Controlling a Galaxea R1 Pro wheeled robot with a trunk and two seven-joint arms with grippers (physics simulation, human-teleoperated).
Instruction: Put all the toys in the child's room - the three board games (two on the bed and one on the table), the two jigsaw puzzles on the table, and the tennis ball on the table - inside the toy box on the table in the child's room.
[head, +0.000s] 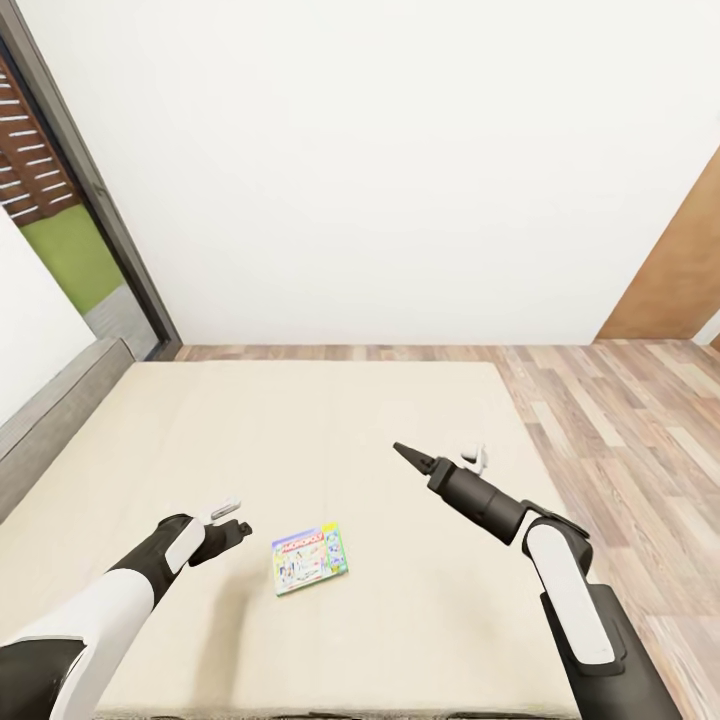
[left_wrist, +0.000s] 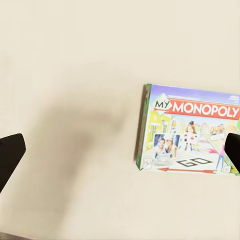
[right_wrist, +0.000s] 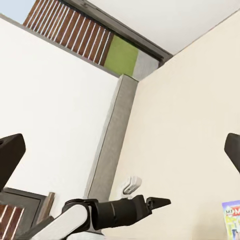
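One board game (head: 310, 558), a green-edged box with a colourful "MY MONOPOLY" cover (left_wrist: 187, 129), lies flat on the beige mattress of the bed (head: 300, 430), near its front edge. My left gripper (head: 238, 527) hovers just left of the box, open, with nothing between its fingers; the box lies beside one fingertip (left_wrist: 233, 151). My right gripper (head: 408, 456) hangs over the mattress to the right of and beyond the box, open and empty. A corner of the box (right_wrist: 231, 220) and my left arm (right_wrist: 115, 212) appear in the right wrist view.
The low grey headboard (head: 55, 420) runs along the bed's left side below a dark-framed window (head: 70, 190). A white wall stands behind the bed. Wood-plank floor (head: 620, 420) lies to the right, with a brown door (head: 680, 270) at the far right.
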